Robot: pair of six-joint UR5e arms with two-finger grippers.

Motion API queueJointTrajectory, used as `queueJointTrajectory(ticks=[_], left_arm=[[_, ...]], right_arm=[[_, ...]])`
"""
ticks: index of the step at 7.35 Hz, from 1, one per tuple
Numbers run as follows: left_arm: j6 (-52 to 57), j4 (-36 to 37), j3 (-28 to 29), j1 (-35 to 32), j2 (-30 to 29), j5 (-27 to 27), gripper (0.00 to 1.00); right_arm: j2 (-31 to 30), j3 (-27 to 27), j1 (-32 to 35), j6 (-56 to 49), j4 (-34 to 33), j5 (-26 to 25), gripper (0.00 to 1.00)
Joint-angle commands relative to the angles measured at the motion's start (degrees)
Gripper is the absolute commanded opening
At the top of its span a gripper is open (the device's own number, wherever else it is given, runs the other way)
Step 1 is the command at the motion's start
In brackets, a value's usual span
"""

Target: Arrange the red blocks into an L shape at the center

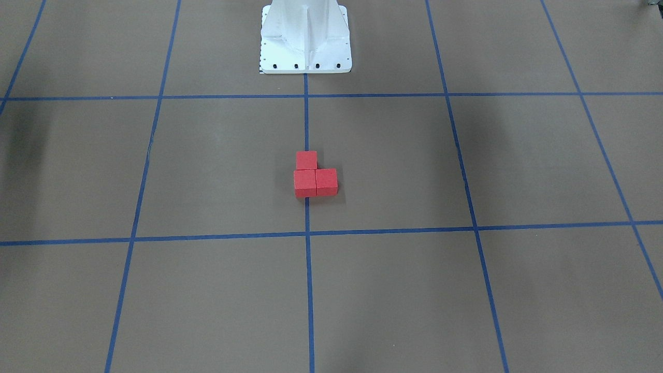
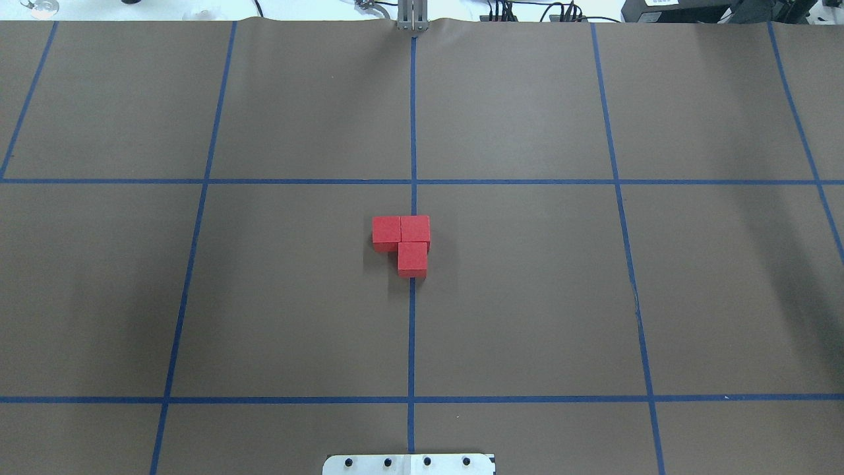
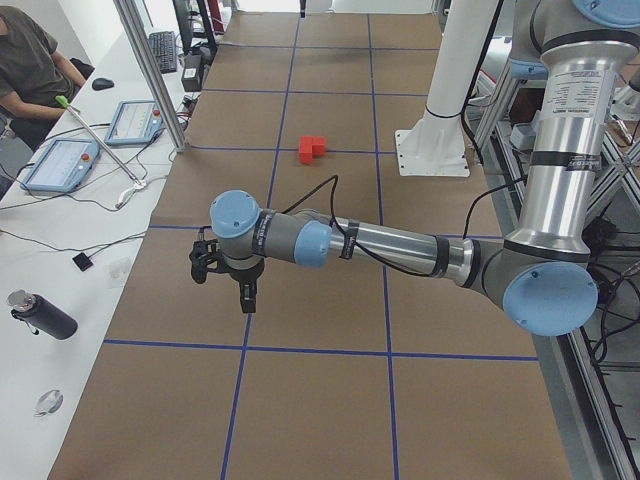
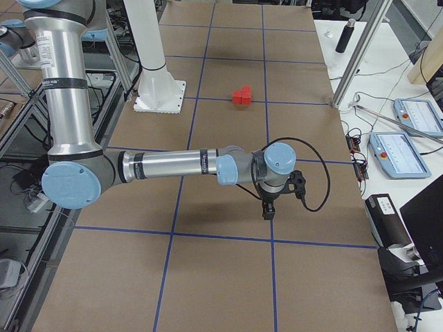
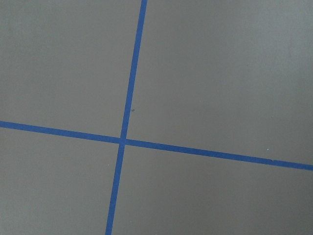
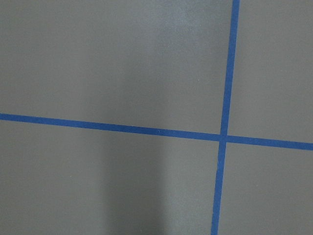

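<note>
Three red blocks (image 1: 315, 175) lie touching one another in an L shape on the brown table, on the middle blue tape line. They also show in the overhead view (image 2: 401, 241), the left side view (image 3: 312, 148) and the right side view (image 4: 242, 95). My left gripper (image 3: 247, 300) shows only in the left side view, pointing down over the table far from the blocks; it is open. My right gripper (image 4: 268, 213) shows only in the right side view, also far from the blocks; it is open. Both wrist views show only bare table and tape lines.
The white robot base (image 1: 305, 41) stands at the table's robot-side edge. A side bench holds control tablets (image 3: 60, 163) and a dark bottle (image 3: 40, 315); a person (image 3: 25, 60) sits there. Metal posts (image 3: 150, 70) stand at the table's edge.
</note>
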Motion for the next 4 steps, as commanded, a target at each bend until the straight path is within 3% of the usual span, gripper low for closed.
queueJointTrajectory(ticks=[1, 4], left_arm=[[0.0, -0.1, 0.0, 0.1, 0.7, 0.0, 1.00], [0.0, -0.3, -0.2, 0.1, 0.7, -0.2, 1.00]], right_arm=[[-0.2, 0.1, 0.0, -0.1, 1.6, 0.0, 0.99], [-1.8, -0.4, 0.0, 0.2, 6.5, 0.0, 0.99]])
